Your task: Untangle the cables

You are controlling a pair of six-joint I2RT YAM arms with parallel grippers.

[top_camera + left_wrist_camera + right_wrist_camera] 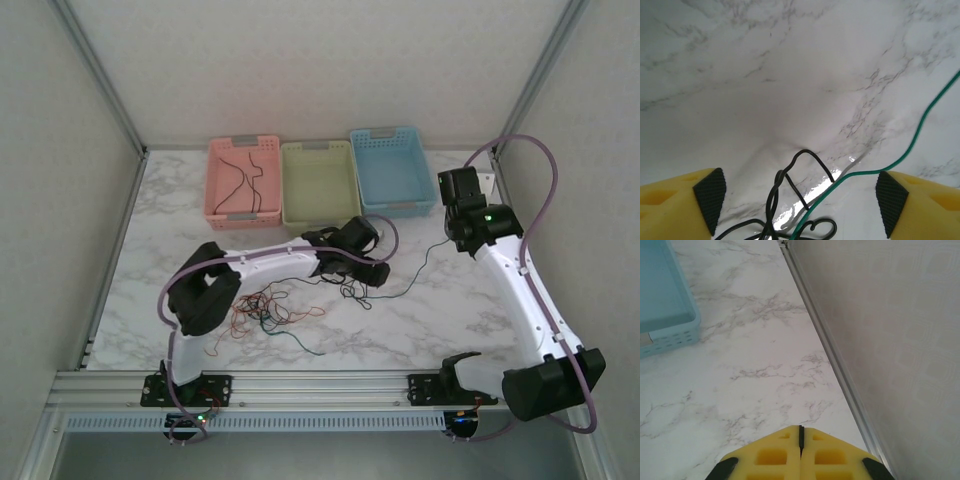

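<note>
We are recording the left gripper (800, 200) standing wide open low over the marble table (765, 75), gripping nothing; a black wire (790, 172) and a green wire (920, 125) are lying between its fingers (670, 205). The cables (278, 310) are lying tangled left of it, one black strand (243, 178) sitting in the pink basket (213, 195). The right gripper (800, 437) is hovering fully closed on the green wire near the blue basket (670, 325).

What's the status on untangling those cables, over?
Left claw open over thin black wire and thin green wire. Right claw shut near light-blue plastic basket. Thin-wire tangle lies knotted on marble table.
</note>
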